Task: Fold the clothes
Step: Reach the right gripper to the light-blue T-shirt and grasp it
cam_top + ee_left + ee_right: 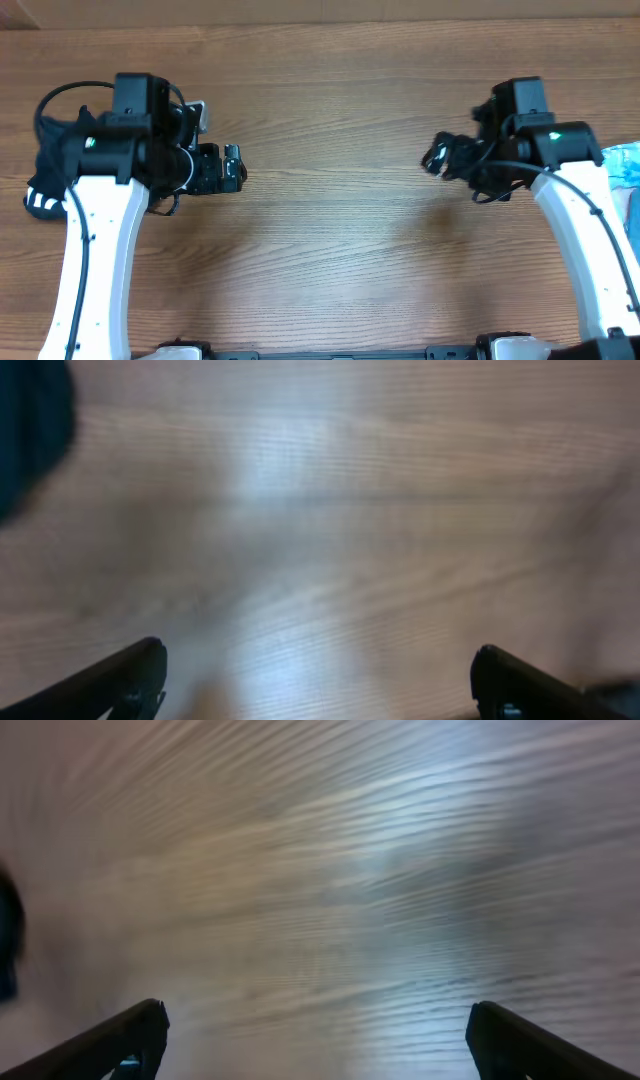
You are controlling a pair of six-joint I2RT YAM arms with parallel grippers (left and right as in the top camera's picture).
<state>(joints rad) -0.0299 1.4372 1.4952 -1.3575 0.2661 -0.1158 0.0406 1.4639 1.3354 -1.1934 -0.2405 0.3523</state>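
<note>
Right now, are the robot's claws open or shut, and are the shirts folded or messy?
left gripper: open, holding nothing, above the table.
right gripper: open, holding nothing.
black garment: bunched up, not folded, partly under the left arm.
light-blue garment: rumpled at the picture's right edge, mostly out of view.

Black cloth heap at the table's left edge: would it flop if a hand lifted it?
The black garment lies crumpled, so it would probably droop and unfold when lifted. It looks like thin cloth, so likely light. Pushed across the smooth wooden table, it should bunch up or slide, not roll.
</note>
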